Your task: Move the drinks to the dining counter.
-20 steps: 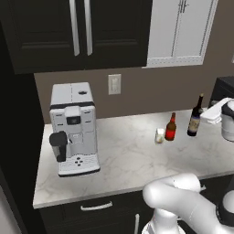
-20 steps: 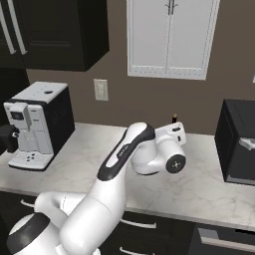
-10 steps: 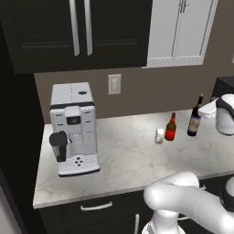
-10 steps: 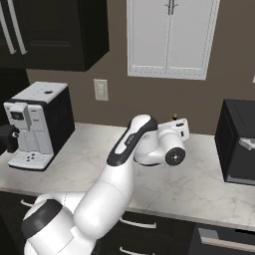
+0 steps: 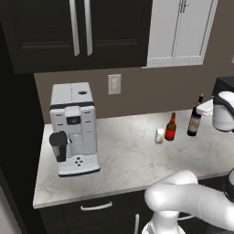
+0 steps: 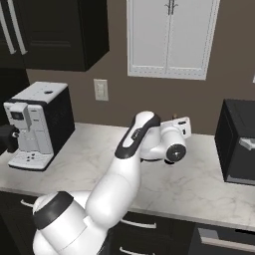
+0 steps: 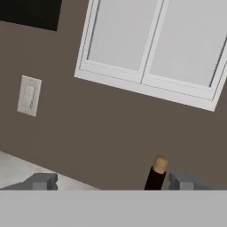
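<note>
Drinks: wine bottle (image 5: 194, 122), red bottle (image 5: 170, 128), glass (image 5: 159, 135) grouped near worktop (image 5: 123, 160) back, right of coffee machine (image 5: 74, 128). Pincer (image 7: 113, 181) held apart, empty, levelled at wine bottle neck, not yet lined up for grasp.

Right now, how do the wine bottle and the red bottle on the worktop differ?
The wine bottle is taller and dark with a pale label; the red bottle is shorter and red-bodied. The wine bottle stands farther right, the red bottle beside the whitish glass. Both stand upright on the marbled worktop, untouched.
</note>
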You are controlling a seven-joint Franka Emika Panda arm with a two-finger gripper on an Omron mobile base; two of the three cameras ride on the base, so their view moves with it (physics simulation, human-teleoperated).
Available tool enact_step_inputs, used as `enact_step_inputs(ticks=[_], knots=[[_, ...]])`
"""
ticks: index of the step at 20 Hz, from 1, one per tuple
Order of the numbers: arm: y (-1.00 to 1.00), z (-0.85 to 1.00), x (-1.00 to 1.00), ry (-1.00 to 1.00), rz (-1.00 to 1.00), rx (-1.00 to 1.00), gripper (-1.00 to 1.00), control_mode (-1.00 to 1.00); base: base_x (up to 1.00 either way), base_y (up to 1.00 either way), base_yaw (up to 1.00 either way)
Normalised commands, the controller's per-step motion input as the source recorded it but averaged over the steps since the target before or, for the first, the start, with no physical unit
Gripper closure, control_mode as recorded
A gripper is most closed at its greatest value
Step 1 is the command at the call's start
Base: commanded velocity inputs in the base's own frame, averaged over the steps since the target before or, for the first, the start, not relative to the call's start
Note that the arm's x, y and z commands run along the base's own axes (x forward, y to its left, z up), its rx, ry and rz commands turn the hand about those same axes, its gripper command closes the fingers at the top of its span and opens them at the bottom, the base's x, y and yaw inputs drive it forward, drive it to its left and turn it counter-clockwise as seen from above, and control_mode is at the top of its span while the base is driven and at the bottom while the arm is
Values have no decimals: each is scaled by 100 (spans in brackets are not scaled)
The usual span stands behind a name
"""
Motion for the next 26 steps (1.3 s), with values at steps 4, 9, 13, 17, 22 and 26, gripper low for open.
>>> enact_step_inputs(ticks=[4,9,13,17,22,26], knots=[[-18,-5,14,0,0,0,-100,-100,0,0,0],[-7,-4,15,1,0,0,-100,-100,0,0,0],[-2,-7,14,2,0,0,-100,-100,0,0,0],[-4,-8,17,4,0,0,-100,-100,0,0,0],[-11,-8,18,4,0,0,-100,-100,0,0,0],[-18,-6,19,4,0,0,-100,-100,0,0,0]])
